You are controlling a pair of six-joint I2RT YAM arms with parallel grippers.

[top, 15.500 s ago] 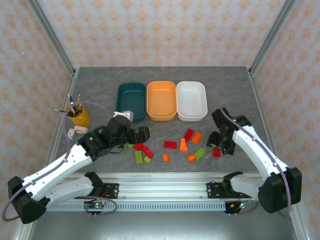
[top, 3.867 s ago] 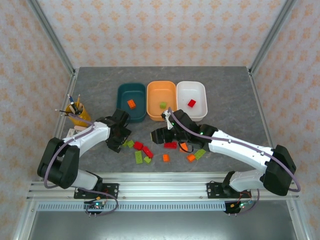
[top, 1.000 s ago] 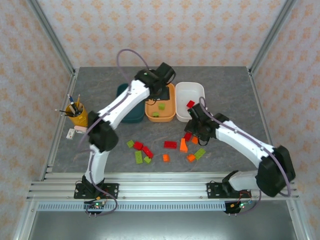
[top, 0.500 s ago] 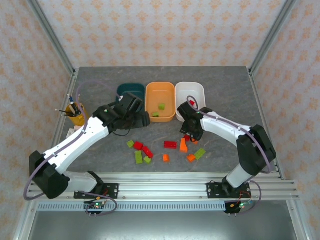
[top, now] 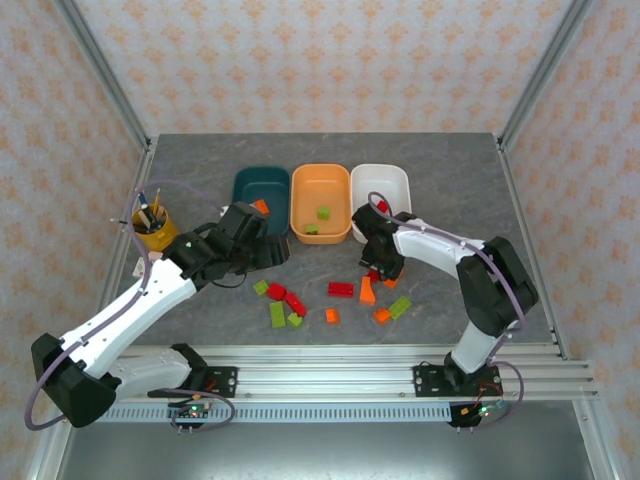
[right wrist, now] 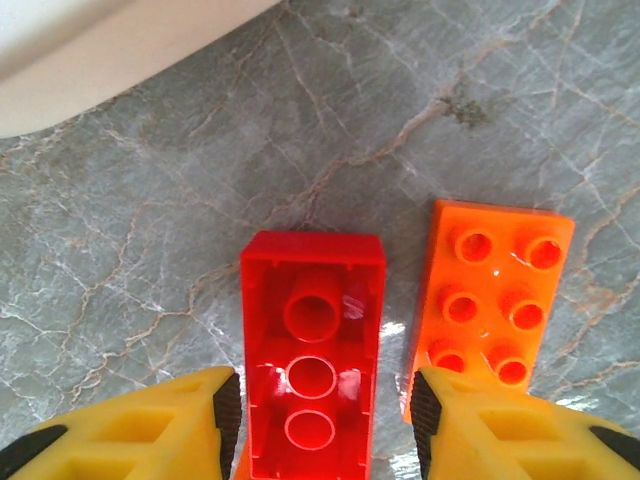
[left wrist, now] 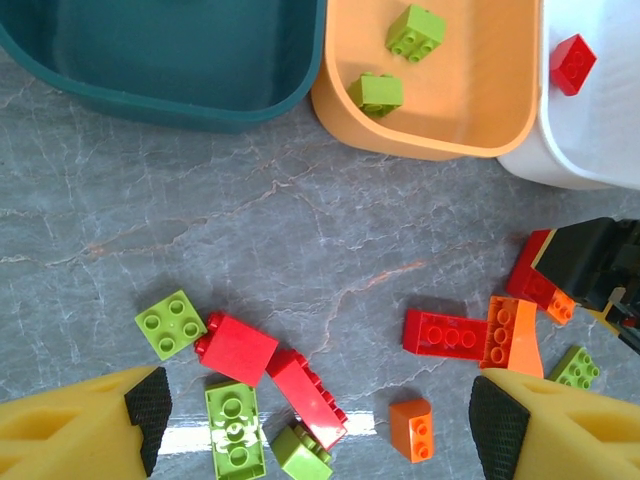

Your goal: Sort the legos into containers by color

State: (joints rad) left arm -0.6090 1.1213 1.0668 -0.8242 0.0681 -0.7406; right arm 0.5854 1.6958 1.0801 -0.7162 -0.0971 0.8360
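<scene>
3 tubs ahead of the left gripper (left wrist: pixel 322 412) – teal tub (left wrist: pixel 200 105), orange tub (left wrist: pixel 470 100), white tub (left wrist: pixel 600 140) – plus approx. 16 bricks: 6 green bricks (left wrist: pixel 170 323) (2 in orange tub), 5 red bricks (left wrist: pixel 450 333) (1 btwn right gripper (right wrist: pixel 325 400) fingers, 1 in white tub), 5 orange bricks (left wrist: pixel 412 428) (1 in teal tub), & 1 pencil cup (top: pixel 155 232).

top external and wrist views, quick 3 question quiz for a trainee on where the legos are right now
1. True or false: the orange tub holds two lime green bricks.
2. The red brick between the fingers of the right gripper lies: A) studs up, B) underside up, C) on its long side edge.
3. Fill in: the white tub holds a brick coloured ___.

Key: 1 true; 2 B; 3 red.
</scene>
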